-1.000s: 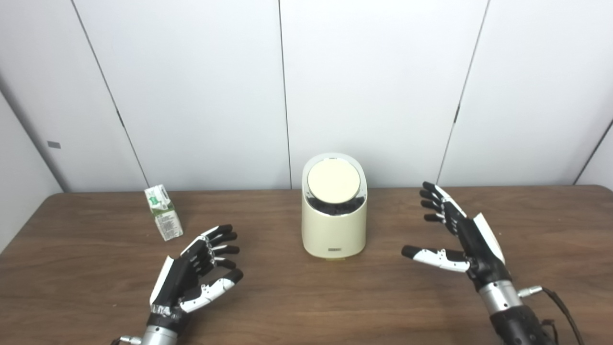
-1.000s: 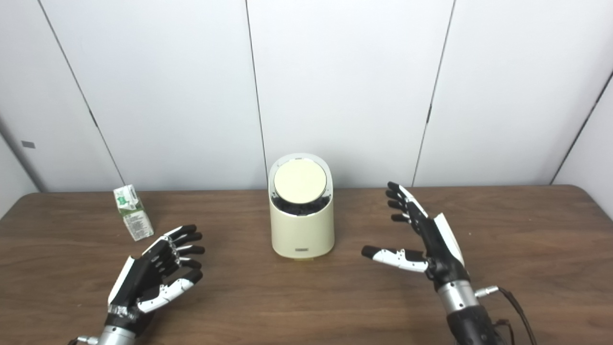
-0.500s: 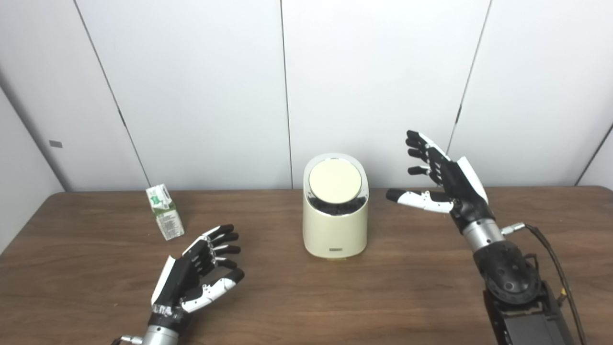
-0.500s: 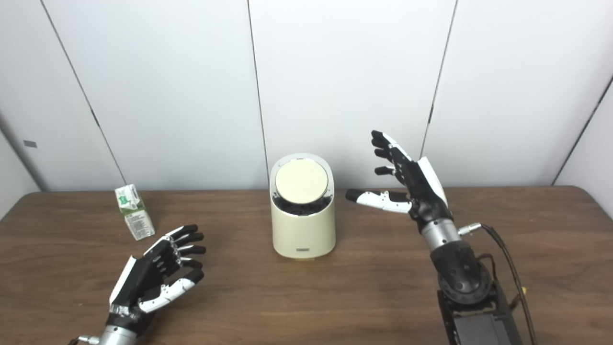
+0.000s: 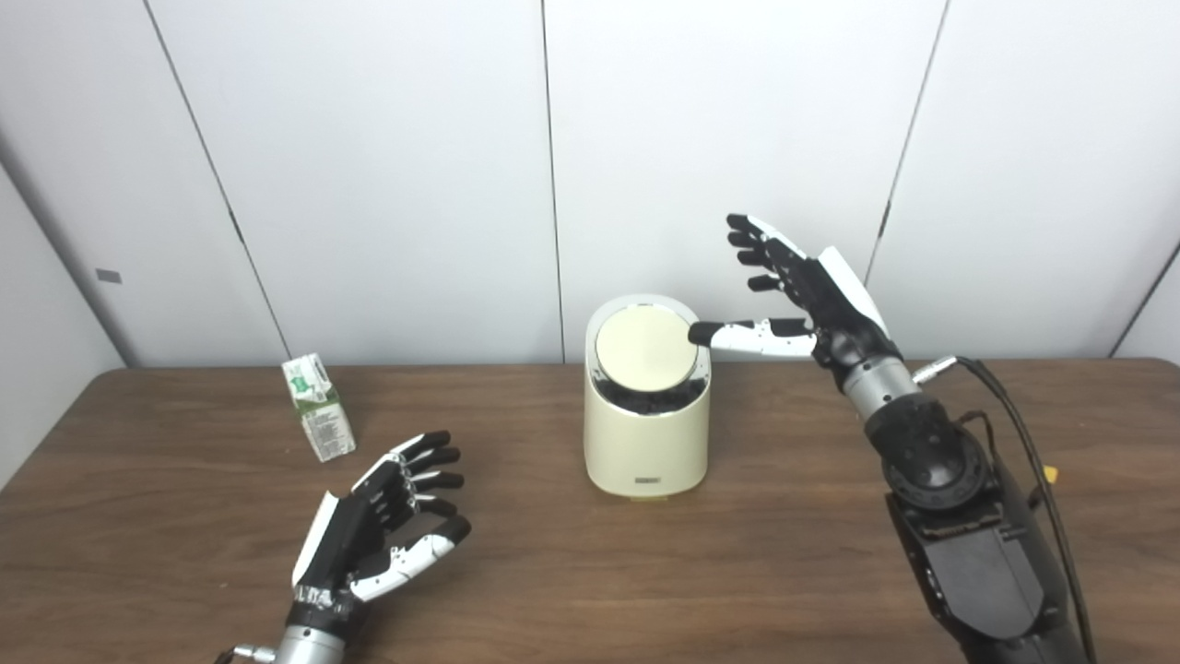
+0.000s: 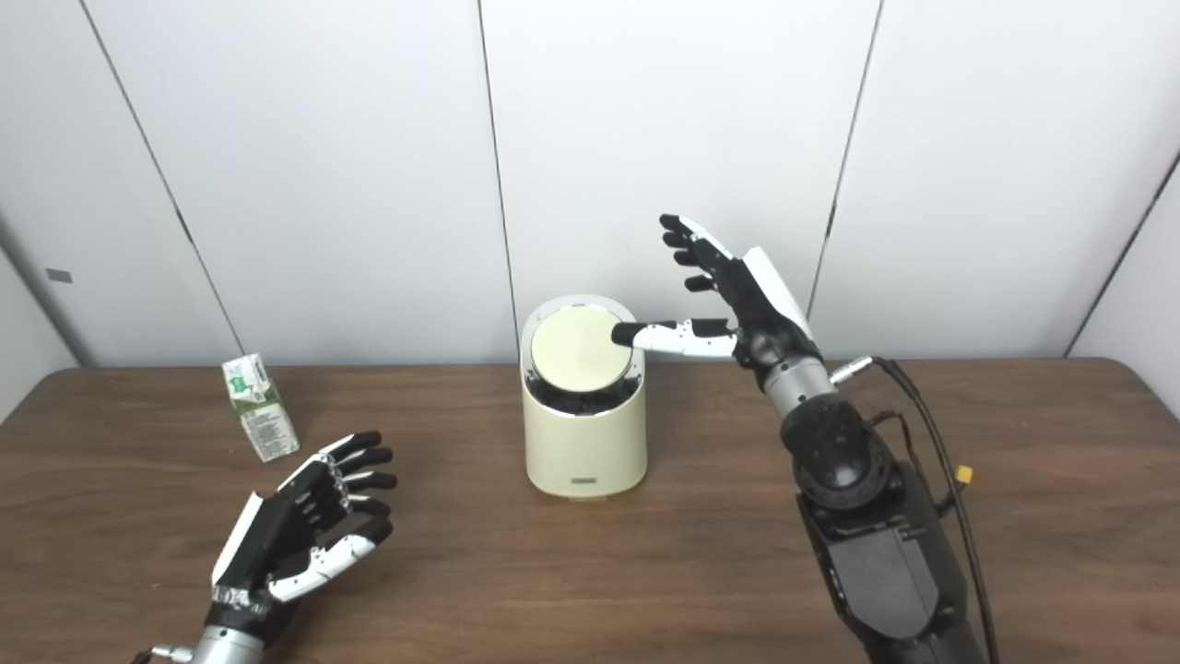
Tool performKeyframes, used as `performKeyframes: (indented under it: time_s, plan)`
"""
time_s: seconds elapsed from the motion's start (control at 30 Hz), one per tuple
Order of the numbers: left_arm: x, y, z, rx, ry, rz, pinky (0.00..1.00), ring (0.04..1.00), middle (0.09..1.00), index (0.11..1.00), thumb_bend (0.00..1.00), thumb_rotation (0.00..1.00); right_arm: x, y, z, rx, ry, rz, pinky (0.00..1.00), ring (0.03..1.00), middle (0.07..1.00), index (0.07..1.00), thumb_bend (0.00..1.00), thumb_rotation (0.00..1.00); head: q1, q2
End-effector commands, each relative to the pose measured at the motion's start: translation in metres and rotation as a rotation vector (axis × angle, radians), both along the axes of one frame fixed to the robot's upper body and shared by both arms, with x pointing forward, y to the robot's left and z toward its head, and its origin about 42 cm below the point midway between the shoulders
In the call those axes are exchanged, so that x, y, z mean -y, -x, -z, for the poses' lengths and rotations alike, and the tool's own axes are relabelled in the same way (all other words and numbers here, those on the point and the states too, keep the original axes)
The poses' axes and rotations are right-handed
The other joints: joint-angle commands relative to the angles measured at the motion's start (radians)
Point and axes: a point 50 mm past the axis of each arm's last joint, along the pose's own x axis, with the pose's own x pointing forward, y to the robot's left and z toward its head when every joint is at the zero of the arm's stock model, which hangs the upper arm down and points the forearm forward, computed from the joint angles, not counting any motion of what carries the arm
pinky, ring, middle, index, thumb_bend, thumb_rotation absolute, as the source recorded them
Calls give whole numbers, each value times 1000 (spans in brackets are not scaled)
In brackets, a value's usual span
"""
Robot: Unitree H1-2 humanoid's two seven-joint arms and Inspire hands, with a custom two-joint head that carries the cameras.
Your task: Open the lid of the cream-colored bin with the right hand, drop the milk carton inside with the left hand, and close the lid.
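Note:
The cream-colored bin [image 5: 645,433] stands mid-table near the wall, its round tilted lid [image 5: 643,346] down. My right hand [image 5: 800,295] is raised just right of the bin top, open with fingers spread; its thumb tip reaches the lid's right edge. A small green-and-white milk carton [image 5: 318,420] stands upright at the left rear of the table. My left hand [image 5: 387,530] hovers low near the front left, open and empty, a short way in front and to the right of the carton.
The brown wooden table [image 5: 590,572] spans the view, with white wall panels close behind the bin. My right forearm [image 5: 959,535] and its cables rise from the front right.
My right hand has risen from the table and swung left toward the bin, its thumb now at the lid's edge. The left hand, carton and bin have stayed put.

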Motion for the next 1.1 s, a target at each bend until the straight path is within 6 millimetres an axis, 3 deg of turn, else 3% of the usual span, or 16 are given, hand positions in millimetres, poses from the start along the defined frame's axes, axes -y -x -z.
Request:
performKeyframes:
  time_s: [0.0,0.27,0.63,0.87,1.07]
  plan:
    - [0,-3,-5,40,0,-1,595,719,795,847,715,258,-6,-8,-32,107,26,-10,731,858,892,909,835,415,1,1]
    - [1,-2,-5,43,-1,-3,590,713,795,848,727,278,-23,-18,-33,89,80,-18,661,844,903,914,821,359,5,3]
    - [1,-4,-8,42,11,-3,590,711,791,847,723,250,-36,-18,-29,66,133,-57,764,882,902,928,817,319,9,8]
    - [1,-5,-8,44,14,1,593,714,796,845,723,247,-39,-19,-24,61,158,-60,826,899,900,916,867,311,9,8]
    - [3,-5,-10,45,12,-3,588,710,795,843,726,253,-40,-20,-20,55,172,-67,813,899,903,917,870,316,7,16]
